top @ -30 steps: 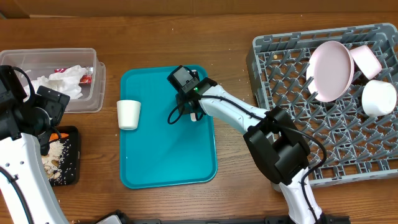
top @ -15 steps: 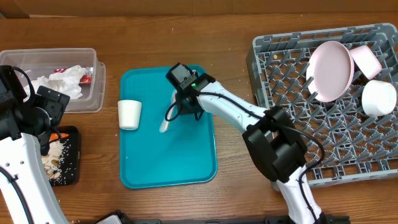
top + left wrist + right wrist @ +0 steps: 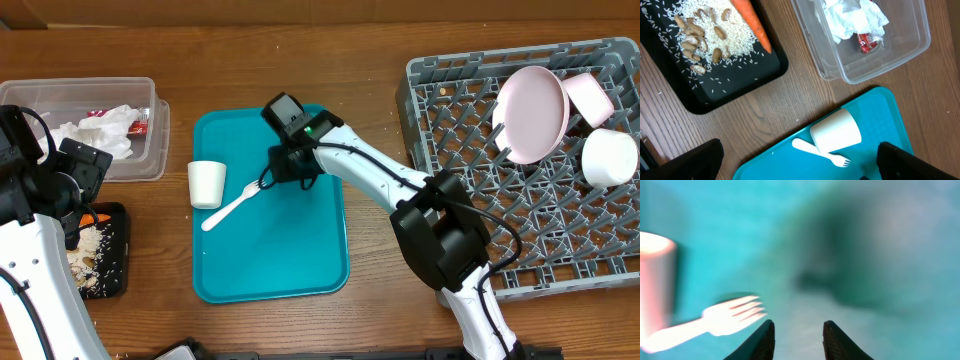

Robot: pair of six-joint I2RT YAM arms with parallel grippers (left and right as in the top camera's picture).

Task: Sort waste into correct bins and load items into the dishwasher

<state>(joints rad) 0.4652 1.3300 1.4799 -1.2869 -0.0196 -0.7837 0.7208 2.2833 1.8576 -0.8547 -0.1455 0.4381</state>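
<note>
Now the right gripper (image 3: 798, 334) hangs low over the teal tray (image 3: 290, 260), its jaws a narrow gap apart and holding nothing. Just beside them lies the white plastic fork (image 3: 232, 204), which has swung out from under the gripper within the last second. It appears to need a fresh grasp before it can go anywhere. Its handle ends just beside the white cup (image 3: 207, 184) at the tray's left edge.

Farther left, the left gripper (image 3: 800, 167) hangs wide open and empty. Beyond it, a carrot (image 3: 752, 22) and nut-and-rice scraps (image 3: 700, 37) sit in the black tray (image 3: 755, 80), with napkins (image 3: 852, 17) and a red wrapper (image 3: 869, 41) in the clear tub (image 3: 910, 45).

At far right, the grey dish rack (image 3: 470, 150) holds a pink plate (image 3: 533, 113) and two cups (image 3: 608, 158).
</note>
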